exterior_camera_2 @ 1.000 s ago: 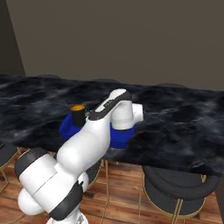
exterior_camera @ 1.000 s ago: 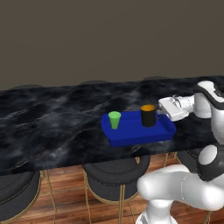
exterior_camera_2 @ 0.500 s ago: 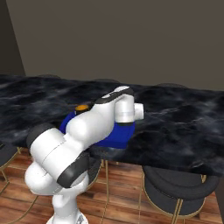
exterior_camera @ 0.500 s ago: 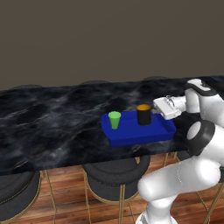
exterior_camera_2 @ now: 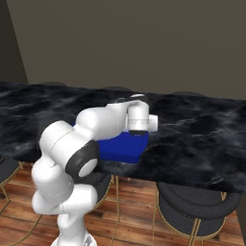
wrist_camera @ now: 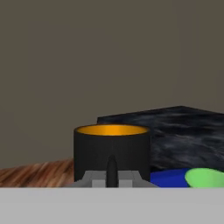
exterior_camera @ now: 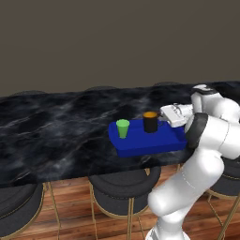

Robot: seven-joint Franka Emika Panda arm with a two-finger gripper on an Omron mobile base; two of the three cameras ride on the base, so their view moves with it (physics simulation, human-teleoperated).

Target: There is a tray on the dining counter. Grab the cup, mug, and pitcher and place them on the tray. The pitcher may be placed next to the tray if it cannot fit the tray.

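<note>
Black mug (exterior_camera: 150, 122) fills my hand view centre, gripper (wrist_camera: 111, 168) closed beside it; left view adds green cup (exterior_camera: 123, 128) on blue tray (exterior_camera: 145, 143).

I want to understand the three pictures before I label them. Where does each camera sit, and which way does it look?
Left base view: behind the arm's left, looking forward and down at the counter, tray, cup, mug; arm at right.
Right base view: behind the arm's right; the arm hides much of the tray.
Hand view: on the hand, level with the mug; tool shut.
Both base views share counter and tray.
</note>
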